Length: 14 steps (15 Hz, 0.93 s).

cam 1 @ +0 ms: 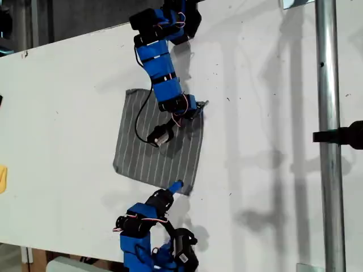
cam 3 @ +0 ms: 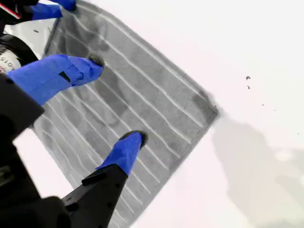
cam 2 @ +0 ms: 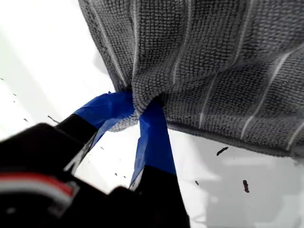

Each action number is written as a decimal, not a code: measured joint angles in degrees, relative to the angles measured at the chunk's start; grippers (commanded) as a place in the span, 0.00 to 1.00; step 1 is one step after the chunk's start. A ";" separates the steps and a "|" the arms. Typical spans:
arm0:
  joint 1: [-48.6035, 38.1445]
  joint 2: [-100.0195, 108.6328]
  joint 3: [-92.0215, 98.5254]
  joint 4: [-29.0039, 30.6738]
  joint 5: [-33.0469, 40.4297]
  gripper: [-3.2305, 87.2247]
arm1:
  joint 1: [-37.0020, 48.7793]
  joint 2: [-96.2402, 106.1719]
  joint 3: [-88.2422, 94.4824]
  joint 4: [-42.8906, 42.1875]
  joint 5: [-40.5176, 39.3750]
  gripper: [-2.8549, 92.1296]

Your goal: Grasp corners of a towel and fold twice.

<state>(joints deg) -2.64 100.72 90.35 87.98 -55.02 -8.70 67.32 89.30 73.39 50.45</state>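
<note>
White bench (cam 1: 68, 102); my first pincer (cam 2: 137, 111) pinches a towel (cam 1: 159, 141) corner (cam 2: 142, 102), my second pincer (cam 3: 116, 99) gapes, must clamp next.

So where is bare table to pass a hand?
Bare table lies between the towel and the metal pole, exterior view's right, and between the towel and the yellow object, its left. Crowded: over the towel, where both arms work.
</note>
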 measured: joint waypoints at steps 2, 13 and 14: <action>0.00 0.00 10.72 -10.90 0.26 0.28 | 0.00 -0.09 -0.35 0.26 0.18 0.03; -3.60 -16.35 23.82 -28.56 -7.38 0.01 | -0.97 4.04 -1.93 2.11 1.76 0.03; -3.60 -16.61 23.03 -28.56 -7.91 0.00 | -1.05 4.04 -1.93 2.11 1.85 0.03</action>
<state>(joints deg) -6.24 84.11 113.38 59.41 -62.93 -9.76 71.37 87.36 75.50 52.29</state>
